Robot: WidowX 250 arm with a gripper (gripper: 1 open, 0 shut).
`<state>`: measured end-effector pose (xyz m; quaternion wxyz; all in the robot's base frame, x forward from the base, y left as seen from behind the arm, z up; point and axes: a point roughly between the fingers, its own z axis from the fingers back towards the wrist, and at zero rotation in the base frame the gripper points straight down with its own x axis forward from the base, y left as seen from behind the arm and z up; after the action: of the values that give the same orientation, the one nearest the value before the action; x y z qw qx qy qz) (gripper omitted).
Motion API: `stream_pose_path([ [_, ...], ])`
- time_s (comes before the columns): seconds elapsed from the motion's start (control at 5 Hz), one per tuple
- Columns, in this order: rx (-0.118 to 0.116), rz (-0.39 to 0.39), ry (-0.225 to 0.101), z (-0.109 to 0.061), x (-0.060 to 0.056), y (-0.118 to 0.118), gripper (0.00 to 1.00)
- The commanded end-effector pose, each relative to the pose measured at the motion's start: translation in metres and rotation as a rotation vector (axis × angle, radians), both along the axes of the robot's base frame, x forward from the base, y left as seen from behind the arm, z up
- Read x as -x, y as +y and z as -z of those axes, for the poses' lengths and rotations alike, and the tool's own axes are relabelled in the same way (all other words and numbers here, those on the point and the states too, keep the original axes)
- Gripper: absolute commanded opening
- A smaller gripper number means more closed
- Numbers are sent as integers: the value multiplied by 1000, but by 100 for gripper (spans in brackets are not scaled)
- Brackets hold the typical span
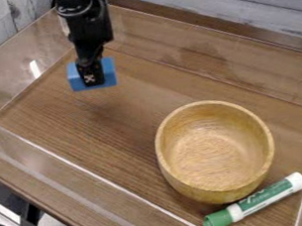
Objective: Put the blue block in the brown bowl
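Note:
The blue block (80, 77) hangs a little above the wooden table in the upper left of the camera view. My gripper (95, 78) comes straight down on it from the black arm and is shut on it; a dark finger with a white cross mark covers the block's front middle. The brown bowl (171, 155) stands upright with nothing in it at the lower right, well apart from the block and the gripper.
A green-and-white marker (256, 203) lies just in front of the bowl, near the table's front right edge. Clear plastic walls (31, 66) ring the wooden tabletop (103, 139). A pale wall runs along the back right.

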<state>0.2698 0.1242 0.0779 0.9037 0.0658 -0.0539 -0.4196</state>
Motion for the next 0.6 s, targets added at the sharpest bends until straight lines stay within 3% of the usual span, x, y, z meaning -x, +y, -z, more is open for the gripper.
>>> stream_pose_path([
  [0.0,-51,9,-63,-23,-14,15,0],
  [0.4,-96,31,-106,-47,-25,32,0],
])
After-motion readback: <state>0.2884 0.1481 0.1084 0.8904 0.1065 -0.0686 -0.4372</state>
